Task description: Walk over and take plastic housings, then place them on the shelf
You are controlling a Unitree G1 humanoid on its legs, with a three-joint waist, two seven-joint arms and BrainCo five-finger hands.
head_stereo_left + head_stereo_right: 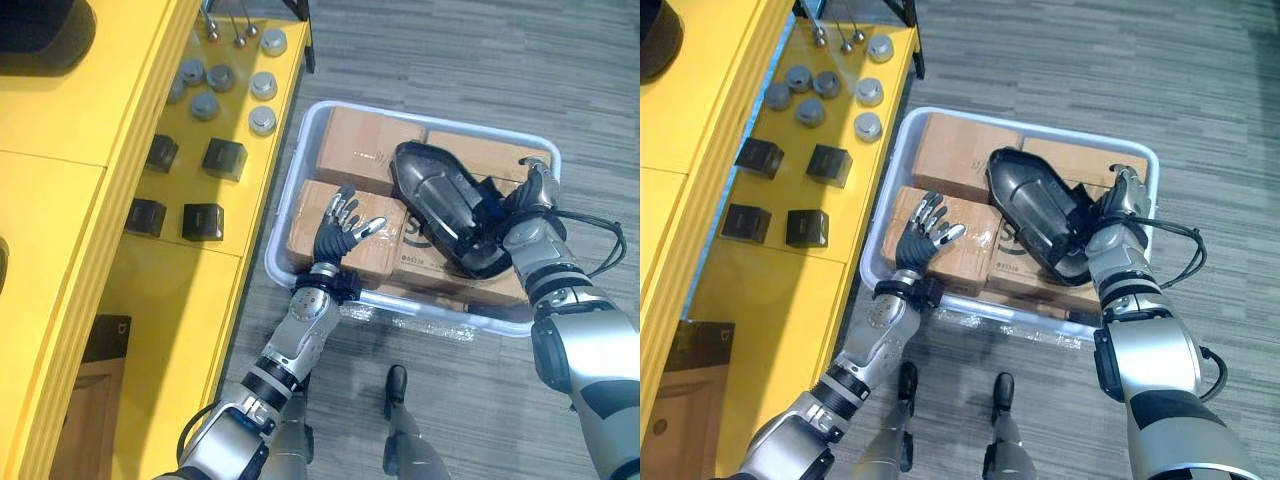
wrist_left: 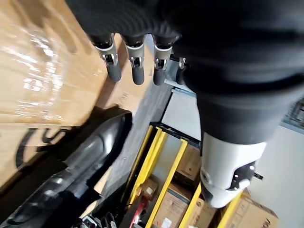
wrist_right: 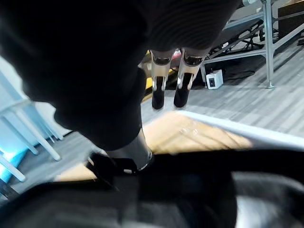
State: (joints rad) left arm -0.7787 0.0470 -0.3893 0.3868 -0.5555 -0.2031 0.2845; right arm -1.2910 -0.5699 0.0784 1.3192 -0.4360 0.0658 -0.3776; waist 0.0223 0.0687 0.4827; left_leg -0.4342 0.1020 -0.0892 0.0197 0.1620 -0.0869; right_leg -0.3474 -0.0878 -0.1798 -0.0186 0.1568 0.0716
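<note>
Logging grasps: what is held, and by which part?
Nothing is held, it seems. Left hand open over the boxes; right hand lies against the black housing's right end, fingers straight, not closed on it.

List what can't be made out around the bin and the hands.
- Right hand: whether it grips the housing; eye views, its own back hides the contact.
- Bin floor: eye views, boxes cover it.
- Black thing on the shelf: left eye view, cut off by the top edge.

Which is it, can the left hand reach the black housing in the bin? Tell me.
Probably yes. The left hand hovers open over the boxes, right beside the black housing, with nothing between them.
</note>
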